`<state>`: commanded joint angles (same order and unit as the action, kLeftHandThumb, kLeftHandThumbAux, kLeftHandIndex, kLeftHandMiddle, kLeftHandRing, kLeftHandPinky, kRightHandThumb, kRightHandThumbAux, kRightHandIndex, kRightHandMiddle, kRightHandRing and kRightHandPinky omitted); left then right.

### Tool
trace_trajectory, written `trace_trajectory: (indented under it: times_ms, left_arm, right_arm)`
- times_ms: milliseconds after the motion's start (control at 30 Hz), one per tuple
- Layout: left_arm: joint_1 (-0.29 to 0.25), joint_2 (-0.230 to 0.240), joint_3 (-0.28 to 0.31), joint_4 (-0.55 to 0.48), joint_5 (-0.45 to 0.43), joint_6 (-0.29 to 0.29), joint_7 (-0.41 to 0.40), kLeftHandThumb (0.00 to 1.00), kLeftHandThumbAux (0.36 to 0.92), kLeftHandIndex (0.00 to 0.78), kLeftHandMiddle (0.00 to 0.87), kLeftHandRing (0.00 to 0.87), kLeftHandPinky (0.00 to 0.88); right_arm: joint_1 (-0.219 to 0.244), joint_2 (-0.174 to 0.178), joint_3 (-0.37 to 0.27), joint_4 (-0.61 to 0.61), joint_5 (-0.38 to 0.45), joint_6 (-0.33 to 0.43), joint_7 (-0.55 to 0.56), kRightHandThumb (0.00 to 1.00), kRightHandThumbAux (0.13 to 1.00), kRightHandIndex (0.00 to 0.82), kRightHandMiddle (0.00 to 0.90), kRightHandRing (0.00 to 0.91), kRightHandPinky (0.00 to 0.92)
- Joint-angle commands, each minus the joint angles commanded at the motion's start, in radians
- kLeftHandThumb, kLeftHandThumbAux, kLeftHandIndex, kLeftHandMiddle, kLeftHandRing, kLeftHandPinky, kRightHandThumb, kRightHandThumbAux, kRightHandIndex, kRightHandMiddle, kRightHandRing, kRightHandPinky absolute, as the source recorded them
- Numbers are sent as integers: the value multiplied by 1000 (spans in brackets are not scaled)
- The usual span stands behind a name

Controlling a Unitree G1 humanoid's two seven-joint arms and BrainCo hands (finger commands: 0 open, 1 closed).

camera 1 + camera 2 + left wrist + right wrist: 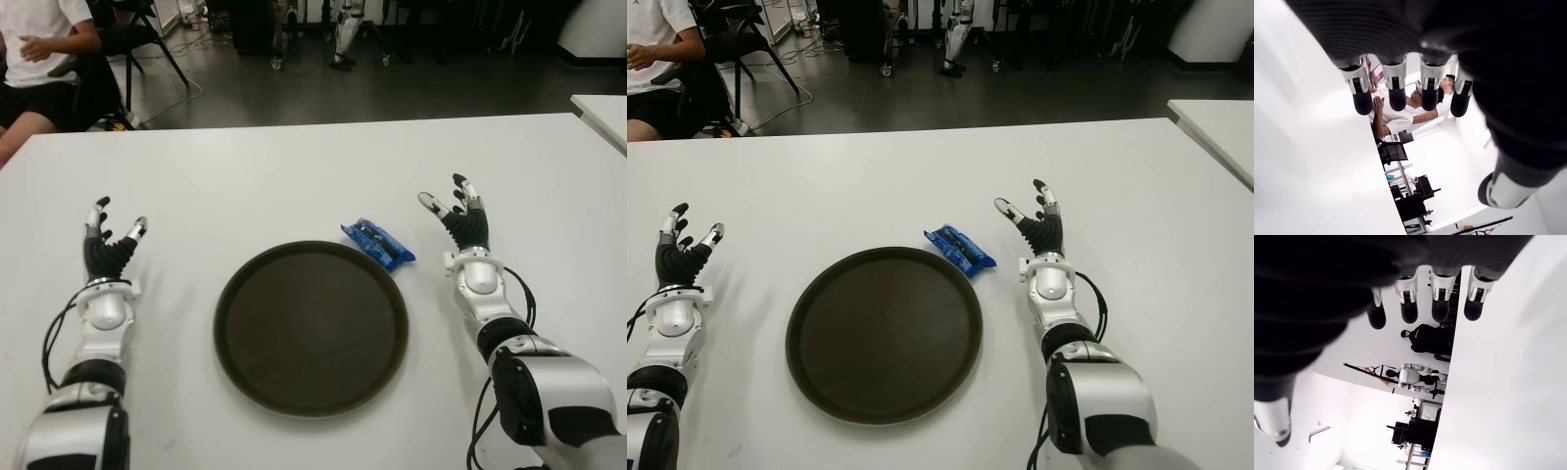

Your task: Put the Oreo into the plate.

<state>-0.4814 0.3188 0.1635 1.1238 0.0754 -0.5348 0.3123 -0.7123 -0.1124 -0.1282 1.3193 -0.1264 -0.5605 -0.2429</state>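
A blue Oreo packet (378, 244) lies on the white table (294, 176), just beyond the upper right rim of the round dark brown plate (235, 338). The plate holds nothing. My right hand (457, 213) is to the right of the packet, a short gap away, with fingers spread and nothing in them. My left hand (110, 238) is open too, well to the left of the plate. Both wrist views show straight fingers (1396, 90) and fingers (1441, 303) holding nothing.
A person in a white shirt (34, 44) sits beyond the table's far left corner. A second white table (602, 113) stands at the right. Chairs and equipment stand on the dark floor behind.
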Motion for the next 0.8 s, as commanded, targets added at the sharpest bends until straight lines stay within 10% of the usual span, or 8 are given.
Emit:
trace_trajectory:
  times_ms: [800]
  left_arm:
    - [0,-7,6,3,-12,-11,-11,0,669,4,0,0,0]
  right_arm:
    - [-5,-5,87,-44,-77,-78,-51,0,587,0,0,0,0]
